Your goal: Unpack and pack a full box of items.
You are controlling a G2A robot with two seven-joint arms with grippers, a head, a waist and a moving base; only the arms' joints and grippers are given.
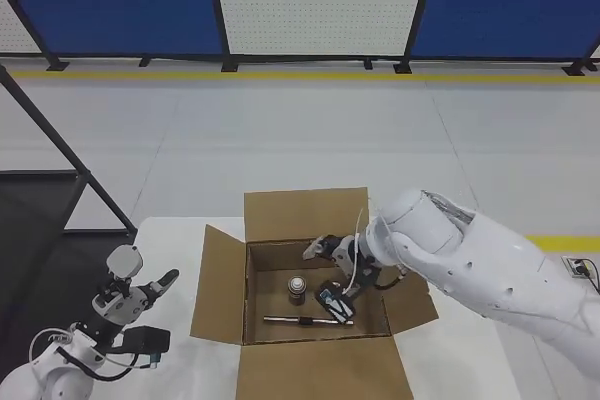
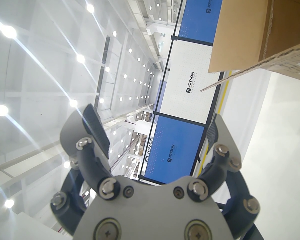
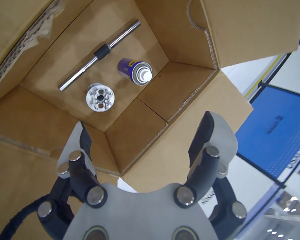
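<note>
Left tool (image 2: 152, 116) pointing upward, jaws spread wide, right tool (image 3: 145, 121) angled downward, jaws apart

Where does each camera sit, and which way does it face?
Top view: above the arms, facing down at the table and open cardboard box; left arm and right arm show.
Left wrist view: on the left wrist, facing up at ceiling lights; open jaws, a box flap.
Right wrist view: on the right wrist, facing down into the box at metal rod, spray can, metal hub; open jaws.
Top and right wrist views share rod and spray can.
</note>
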